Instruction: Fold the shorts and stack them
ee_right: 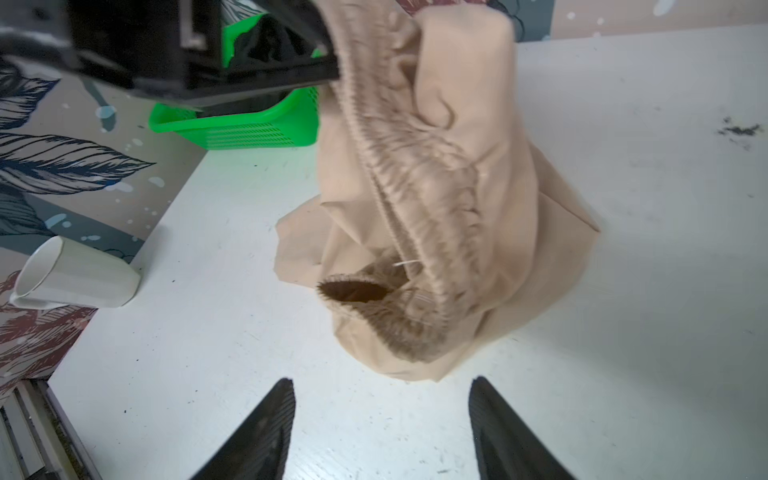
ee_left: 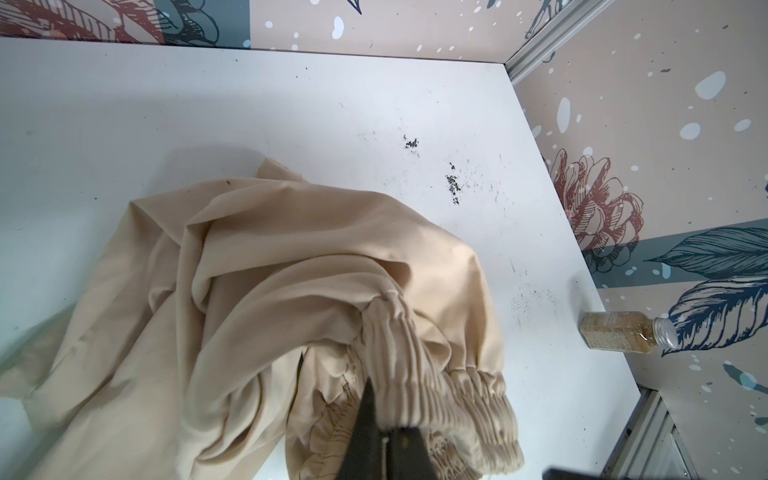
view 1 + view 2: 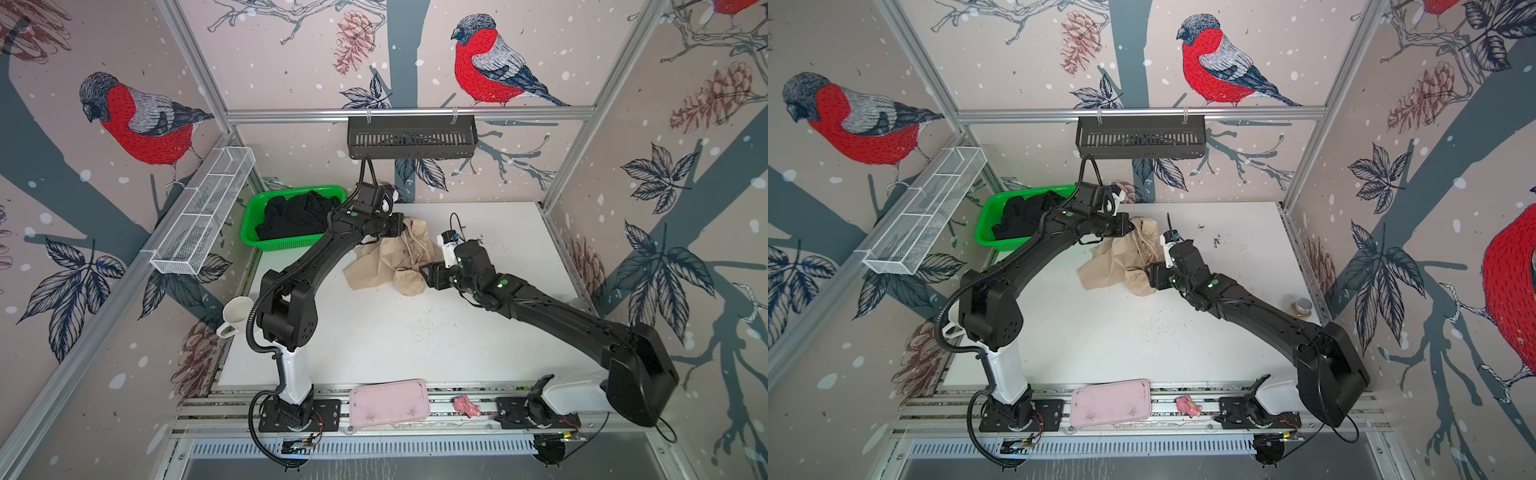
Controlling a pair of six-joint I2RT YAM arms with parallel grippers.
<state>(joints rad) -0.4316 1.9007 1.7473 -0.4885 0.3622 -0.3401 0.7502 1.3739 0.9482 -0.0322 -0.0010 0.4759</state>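
My left gripper (image 2: 384, 428) pinches the gathered waistband of the beige shorts (image 3: 388, 259), lifted off the counter (image 3: 395, 332); limp, light cloth, sags. My right gripper (image 1: 382, 419) is spread, empty, near the hanging waistband, probably the best second hold; black shorts (image 3: 297, 218) wait in the green basket (image 3: 251, 220).

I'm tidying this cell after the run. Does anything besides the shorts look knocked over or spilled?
Yes. A white mug stands upright at the table's left edge. Dark crumbs are scattered over the white table, looking spilled. A small bottle sits against the right wall, standing upright.
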